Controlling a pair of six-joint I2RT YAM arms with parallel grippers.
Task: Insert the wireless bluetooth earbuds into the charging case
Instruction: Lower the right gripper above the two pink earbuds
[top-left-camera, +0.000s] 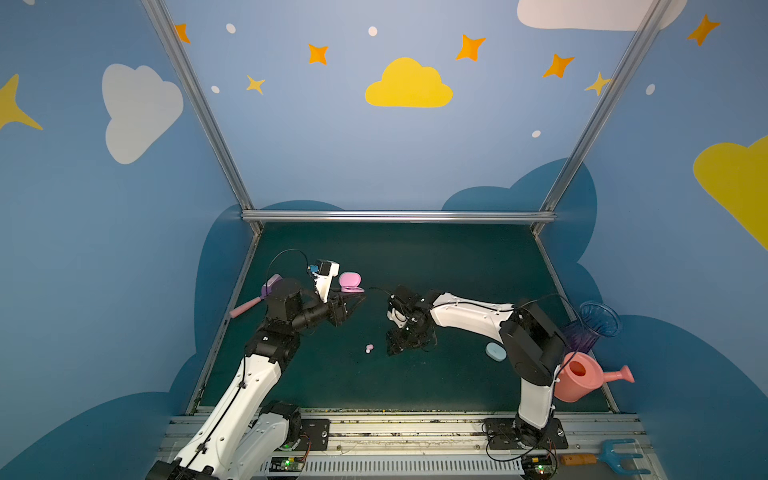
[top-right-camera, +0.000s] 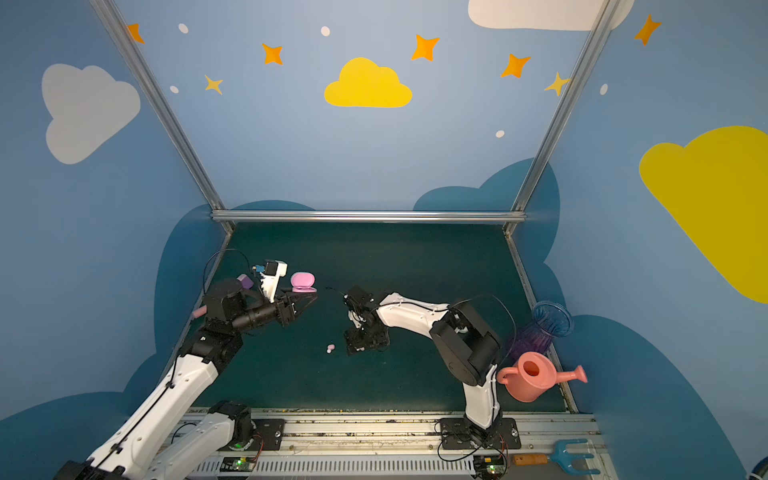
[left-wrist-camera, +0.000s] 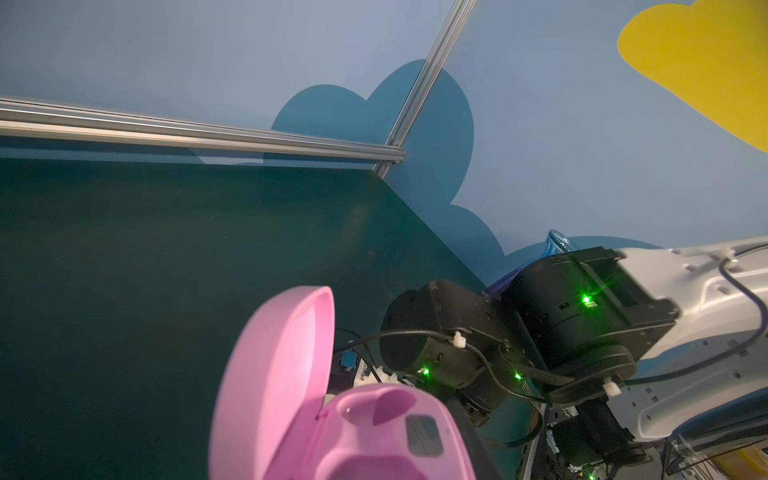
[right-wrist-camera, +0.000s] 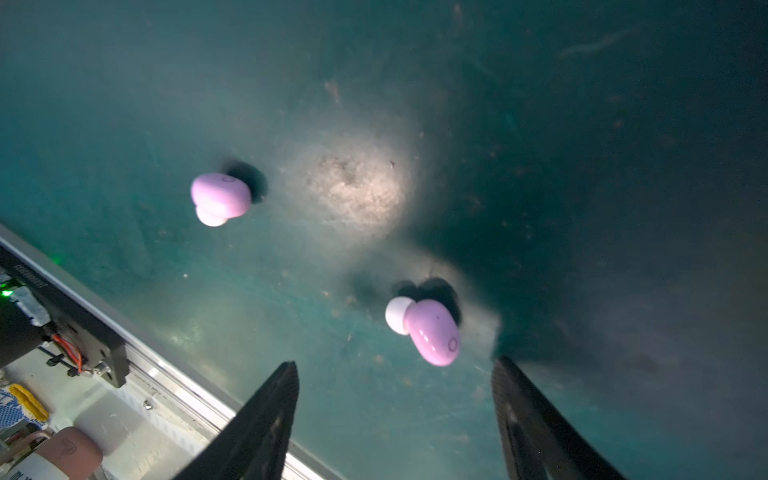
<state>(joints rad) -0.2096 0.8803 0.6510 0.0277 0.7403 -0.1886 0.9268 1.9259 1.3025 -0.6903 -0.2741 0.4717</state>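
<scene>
The pink charging case (top-left-camera: 350, 282) (top-right-camera: 302, 281) hangs above the mat at the left with its lid up, and my left gripper (top-left-camera: 354, 296) is shut on its base. In the left wrist view the case (left-wrist-camera: 365, 432) fills the lower middle, its lid (left-wrist-camera: 282, 365) raised and its earbud wells empty. Two pink wireless bluetooth earbuds (top-left-camera: 369, 348) (top-right-camera: 330, 348) lie on the green mat (top-left-camera: 415, 257) near the middle. My right gripper (top-left-camera: 394, 348) (right-wrist-camera: 395, 363) is open just to their right. One earbud (right-wrist-camera: 432, 332) lies just ahead of the fingertips, the other earbud (right-wrist-camera: 220, 199) farther off.
A pale blue oval case (top-left-camera: 495, 352) lies beside the right arm. A pink watering can (top-left-camera: 577, 376) and a blue ribbed vase (top-left-camera: 598, 324) stand at the right edge. A purple-headed tool with a pink handle (top-left-camera: 245, 309) lies behind the left arm. A blue toy rake (top-left-camera: 623, 457) rests on the front rail.
</scene>
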